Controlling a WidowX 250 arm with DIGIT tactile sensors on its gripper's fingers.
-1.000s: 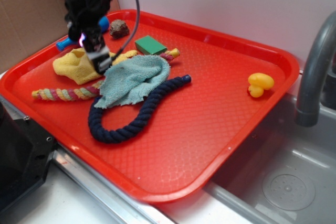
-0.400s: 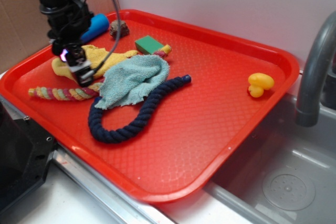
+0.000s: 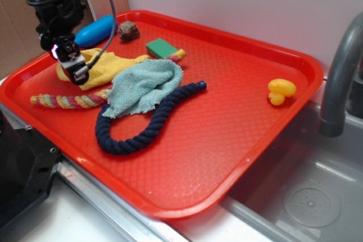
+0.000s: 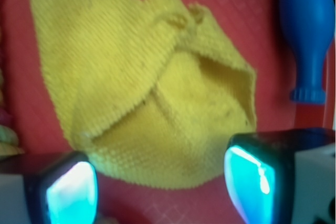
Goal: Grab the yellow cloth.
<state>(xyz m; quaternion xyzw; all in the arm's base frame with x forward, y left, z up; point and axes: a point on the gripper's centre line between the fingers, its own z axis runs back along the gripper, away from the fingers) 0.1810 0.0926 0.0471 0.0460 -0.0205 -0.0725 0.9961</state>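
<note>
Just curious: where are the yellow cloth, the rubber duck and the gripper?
yellow cloth (image 4: 142, 77), wrist view, centre fold.
rubber duck (image 3: 281, 90), exterior view, body.
gripper (image 3: 72, 67), exterior view, between fingertips.

So the arm comes down from the top left corner of the exterior view, black links with a cable looping off its right side, wrist tipped so the claw points down and a bit toward the camera. The gripper (image 3: 72, 67) has a small pink light glowing just above it. In the wrist view the gripper (image 4: 160, 187) is spread wide, one finger (image 4: 63, 190) on each side with a clear gap between, both pads glowing cyan. Nothing clamped between them.
</note>
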